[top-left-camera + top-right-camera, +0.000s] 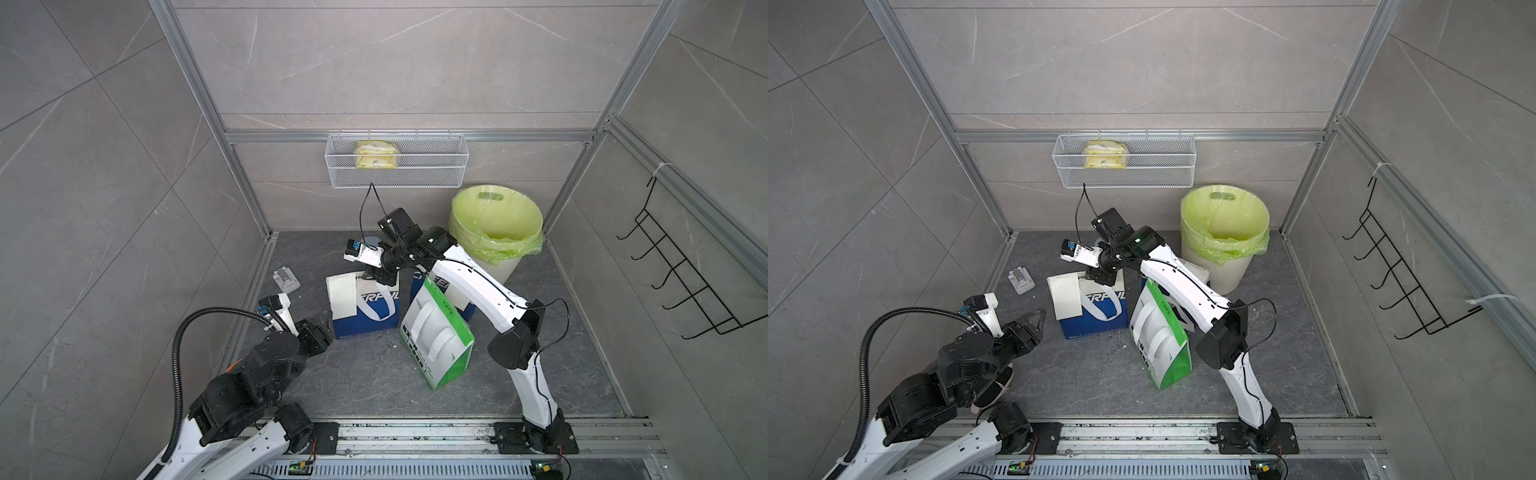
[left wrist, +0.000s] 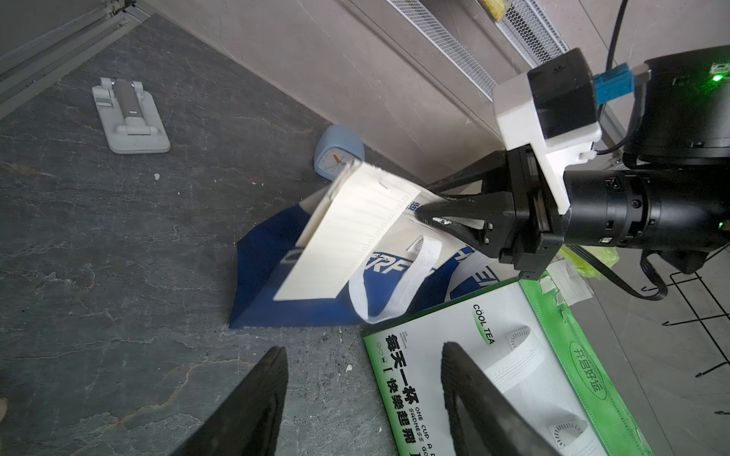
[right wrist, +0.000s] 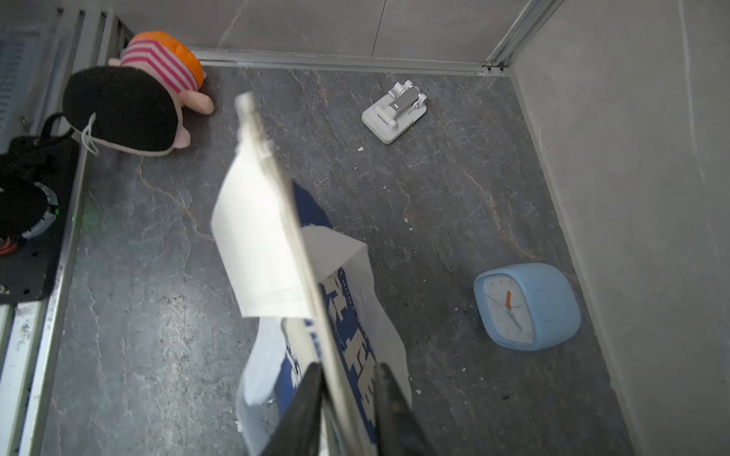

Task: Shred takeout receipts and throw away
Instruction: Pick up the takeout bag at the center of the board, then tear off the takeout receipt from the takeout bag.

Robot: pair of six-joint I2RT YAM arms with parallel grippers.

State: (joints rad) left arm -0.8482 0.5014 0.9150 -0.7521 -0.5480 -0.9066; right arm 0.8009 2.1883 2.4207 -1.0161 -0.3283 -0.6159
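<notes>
A white takeout receipt (image 1: 343, 297) (image 1: 1065, 297) hangs from the top edge of a blue-and-white bag (image 1: 365, 320) standing on the floor. My right gripper (image 1: 376, 278) (image 3: 347, 367) reaches down to that edge beside the receipt (image 2: 351, 237). Its jaws pinch the bag's rim, just past the slip's corner. A second white slip (image 1: 455, 297) shows partly behind the right arm. My left gripper (image 2: 363, 347) (image 1: 1034, 320) hovers low at the left, open, with nothing between its fingers. A green-and-white bag (image 1: 438, 336) leans in front. The bin with a green liner (image 1: 496, 232) stands at the back right.
A blue clock (image 3: 527, 306) lies behind the bags near the back wall. A white stand (image 1: 286, 279) sits at the back left and a plush toy (image 3: 150, 91) by the front rail. A wire basket (image 1: 397, 160) hangs on the back wall, a black hook rack (image 1: 685, 282) on the right.
</notes>
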